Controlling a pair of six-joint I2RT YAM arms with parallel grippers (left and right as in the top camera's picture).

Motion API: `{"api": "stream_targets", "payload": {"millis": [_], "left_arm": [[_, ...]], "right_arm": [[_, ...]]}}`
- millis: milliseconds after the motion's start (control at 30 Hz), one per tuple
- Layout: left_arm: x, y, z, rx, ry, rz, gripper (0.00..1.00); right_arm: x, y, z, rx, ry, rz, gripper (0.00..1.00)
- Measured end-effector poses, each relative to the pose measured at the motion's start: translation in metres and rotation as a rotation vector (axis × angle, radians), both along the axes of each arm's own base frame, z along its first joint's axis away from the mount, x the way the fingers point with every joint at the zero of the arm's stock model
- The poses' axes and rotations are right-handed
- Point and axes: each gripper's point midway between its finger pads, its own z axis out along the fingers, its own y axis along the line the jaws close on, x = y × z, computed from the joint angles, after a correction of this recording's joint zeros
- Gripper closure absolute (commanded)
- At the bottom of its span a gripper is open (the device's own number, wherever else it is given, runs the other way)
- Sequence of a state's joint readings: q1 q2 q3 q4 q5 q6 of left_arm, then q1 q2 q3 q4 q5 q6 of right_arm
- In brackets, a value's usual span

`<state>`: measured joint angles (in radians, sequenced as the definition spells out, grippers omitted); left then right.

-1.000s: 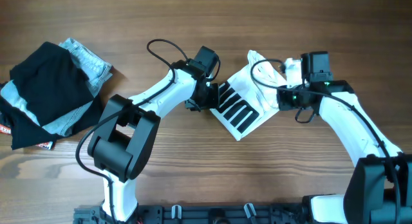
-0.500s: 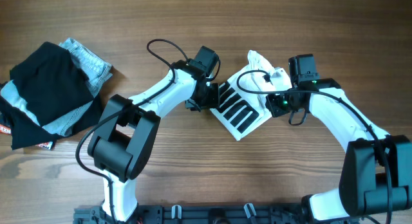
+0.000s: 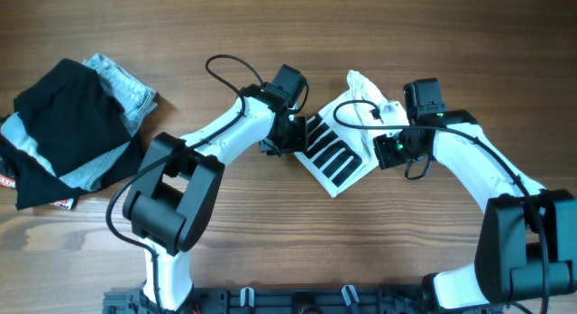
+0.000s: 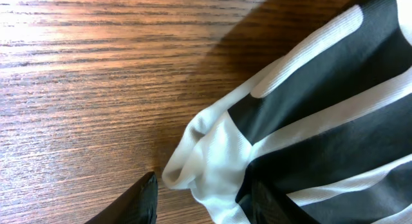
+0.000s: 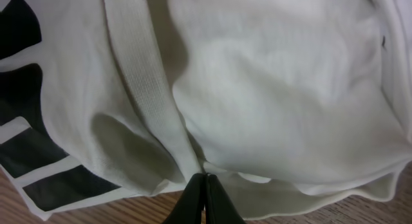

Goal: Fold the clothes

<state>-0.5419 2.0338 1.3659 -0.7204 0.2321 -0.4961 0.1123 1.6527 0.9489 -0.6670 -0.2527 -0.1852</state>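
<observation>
A white garment with black stripes lies folded at the table's middle. My left gripper is at its left edge. In the left wrist view the jaws are open, with the garment's white corner lying between the two fingers. My right gripper is at the garment's right edge. In the right wrist view its fingers are closed together, pinching a fold of the white fabric. Black stripes show at the lower left of that view.
A pile of other clothes sits at the far left: a black garment over grey denim-like pieces. A small red-labelled item pokes out below the pile. Bare wooden table lies around the striped garment.
My right arm has swung left and down onto the garment's right edge, and the white part has bunched slightly under it. The left arm has not moved.
</observation>
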Motion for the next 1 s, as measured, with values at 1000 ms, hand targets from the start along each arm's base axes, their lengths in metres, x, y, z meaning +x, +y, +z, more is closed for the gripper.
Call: {"api": "stream_targets", "payload": {"millis": [1000], "left_arm": [[0.046, 0.013, 0.026, -0.064, -0.122, 0.080, 0.43]], "right_arm": [[0.035, -0.043, 0.057, -0.039, -0.110, -0.208, 0.86]]}}
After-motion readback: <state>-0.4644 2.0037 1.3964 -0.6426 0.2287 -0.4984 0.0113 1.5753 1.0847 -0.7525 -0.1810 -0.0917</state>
